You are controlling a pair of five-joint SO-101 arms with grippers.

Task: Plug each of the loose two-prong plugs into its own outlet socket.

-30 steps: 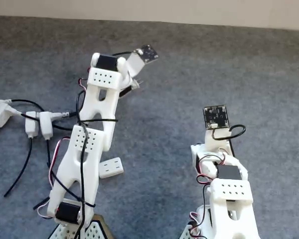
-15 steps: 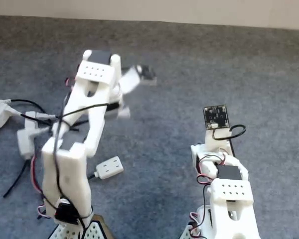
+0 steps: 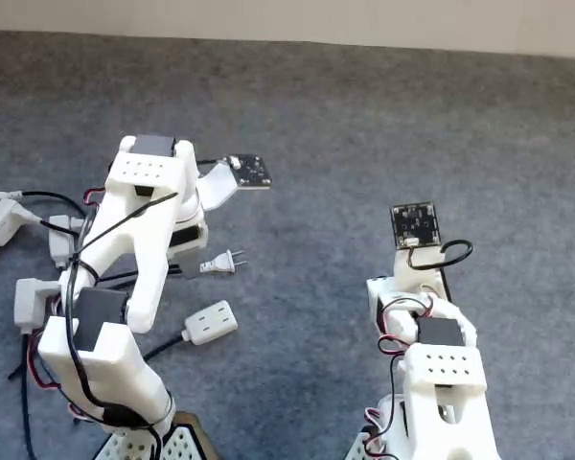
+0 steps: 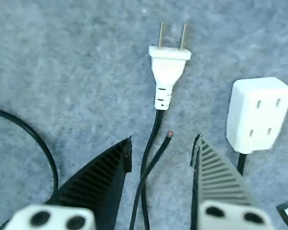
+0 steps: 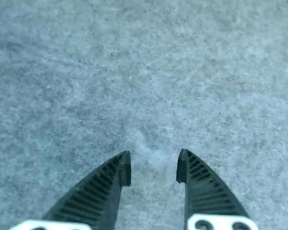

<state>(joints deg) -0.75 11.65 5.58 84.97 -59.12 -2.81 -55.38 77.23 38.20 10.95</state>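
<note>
Several white plug pieces (image 3: 62, 240) on black cords lie at the far left edge of the grey, carpet-covered bench (image 3: 345, 125), next to a larger white adapter (image 3: 0, 218). Over the left half, the left end effector (image 4: 163, 140) hovers with its fingers spread, pinching nothing; a black cord runs between them. The loose two-prong plug (image 4: 168, 72) lies flat just beyond the fingertips, its long axis in line with the end effector and its prongs pointing away from it, which is to the right in the high view. Just beside it, nearer the arm bases, the white outlet socket (image 3: 212, 322) lies slots up, not touching the plug. Farther right, the right end effector (image 5: 153, 154) is spread open above bare carpet, gripping nothing.
</note>
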